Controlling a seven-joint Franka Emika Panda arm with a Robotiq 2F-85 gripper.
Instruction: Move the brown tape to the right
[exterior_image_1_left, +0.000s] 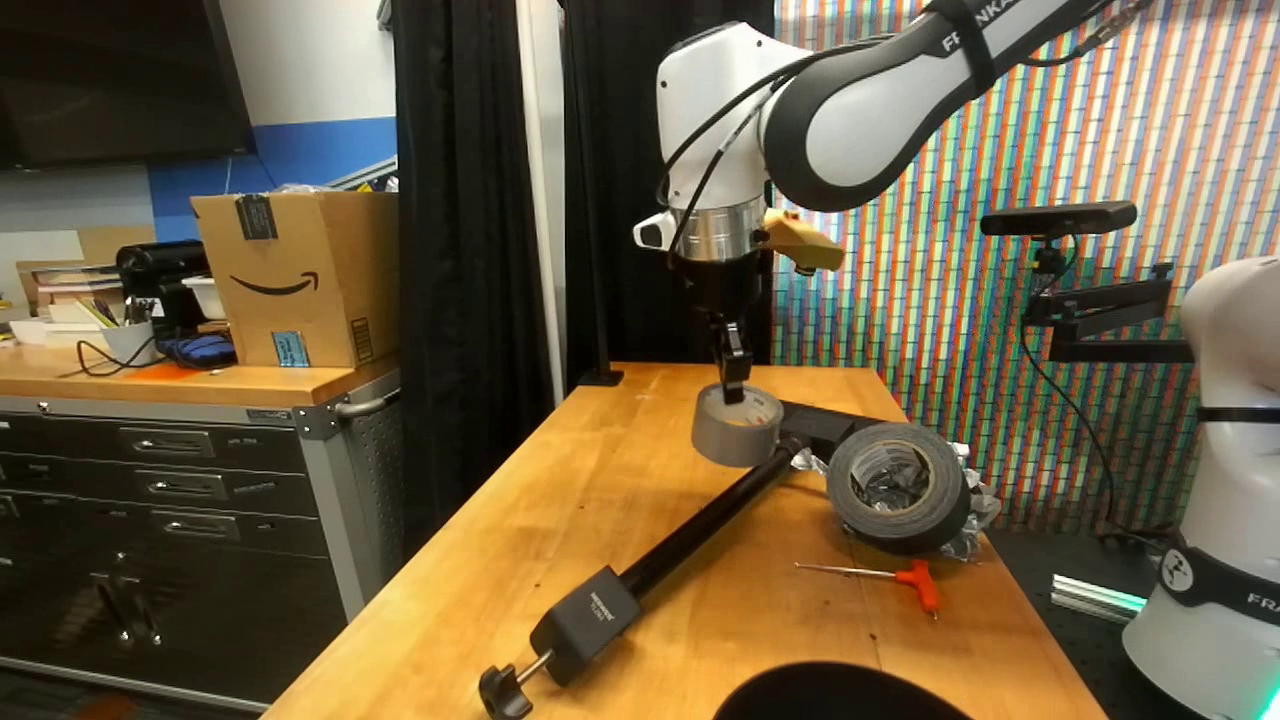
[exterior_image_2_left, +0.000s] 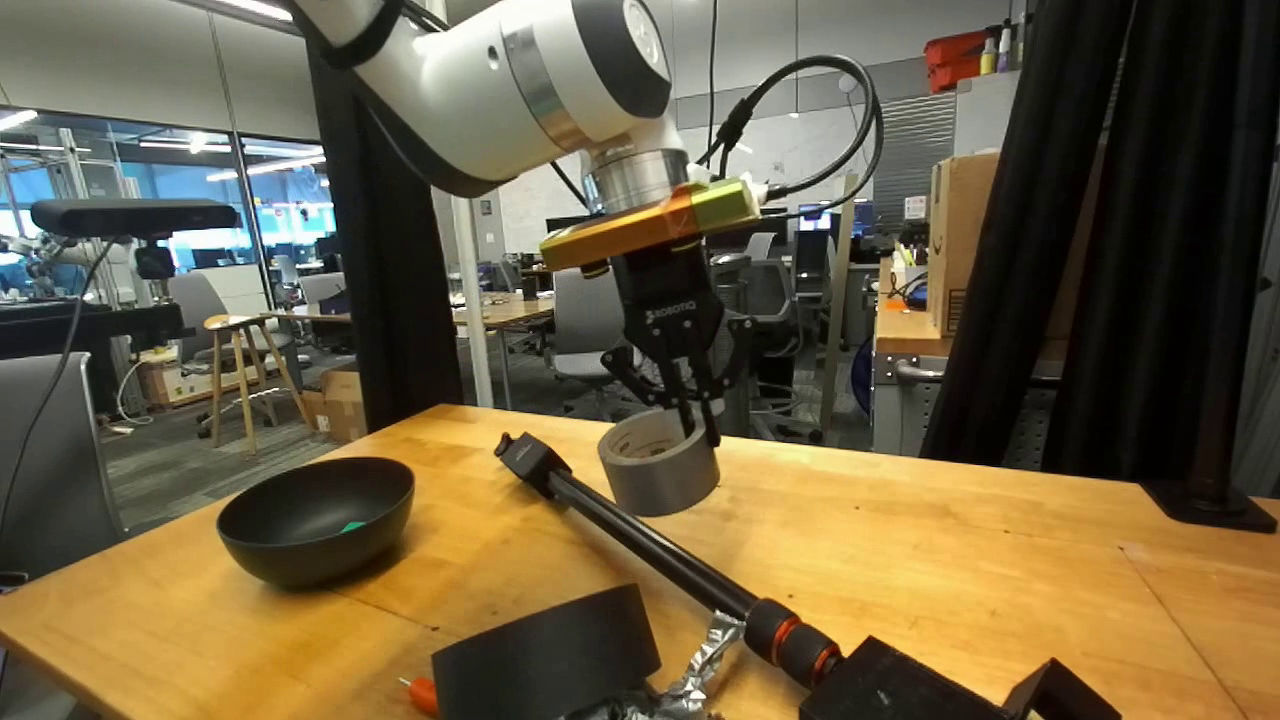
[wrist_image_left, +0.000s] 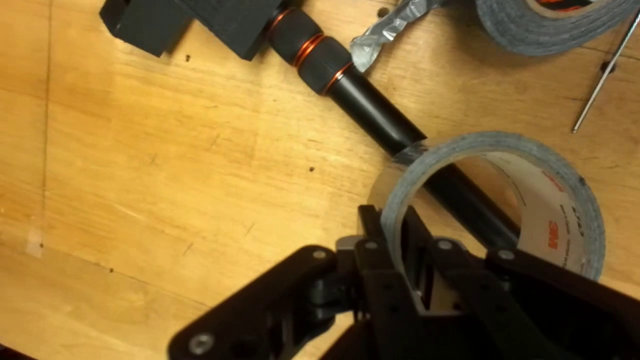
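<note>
The brown tape is a short grey-brown roll with a hollow centre. It shows in both exterior views (exterior_image_1_left: 735, 442) (exterior_image_2_left: 668, 482) and in the wrist view (wrist_image_left: 555, 215). My gripper (exterior_image_1_left: 735, 387) points down, with one finger inside the roll and one outside. In an exterior view (exterior_image_2_left: 700, 430) and in the wrist view (wrist_image_left: 391, 215) the fingers close on the roll's wall. The roll hangs slightly tilted, apparently just above the long black clamp bar (exterior_image_2_left: 650, 545). The bar shows through its hole.
The wooden table (exterior_image_1_left: 520, 530) also bears a larger grey-black tape roll (exterior_image_1_left: 935, 515) with crumpled silver foil, an orange-handled tool (exterior_image_1_left: 920, 583), and a black bowl (exterior_image_2_left: 300, 560) with something green inside. A black post base (exterior_image_2_left: 1210, 505) stands at the table edge.
</note>
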